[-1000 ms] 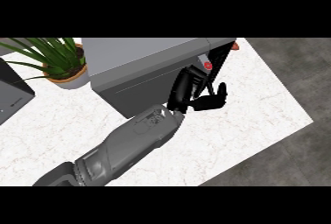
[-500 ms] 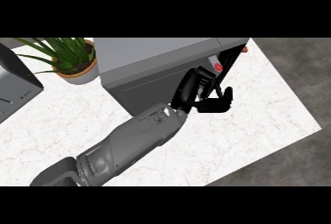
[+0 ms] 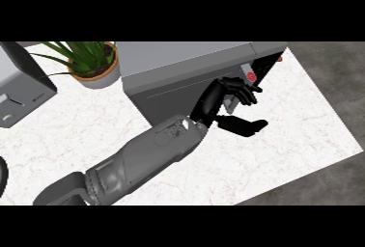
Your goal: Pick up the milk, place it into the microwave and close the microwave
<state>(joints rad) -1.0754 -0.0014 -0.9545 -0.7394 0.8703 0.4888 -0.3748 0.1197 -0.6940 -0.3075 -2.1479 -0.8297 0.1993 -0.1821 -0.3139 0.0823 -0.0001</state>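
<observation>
The grey microwave (image 3: 185, 58) stands at the back of the counter. Its door (image 3: 178, 94) is shut, with the dark front panel at the right. From that panel a small grey and red part sticks out, probably the door's handle. My left hand (image 3: 239, 94) lies with its fingers against the door's right end, thumb (image 3: 242, 125) stuck out below, holding nothing. The forearm (image 3: 143, 154) comes in from the lower left. My right hand is not in the view.
A potted plant (image 3: 89, 65) stands left of the microwave. A grey appliance (image 3: 21, 96) sits at the far left. The white marble counter (image 3: 285, 144) ends at its right edge and at the lower right, with dark floor beyond.
My left hand has opened its fingers at the door's end while the view has shifted, and the dark strip at the microwave's right has stayed the same.
</observation>
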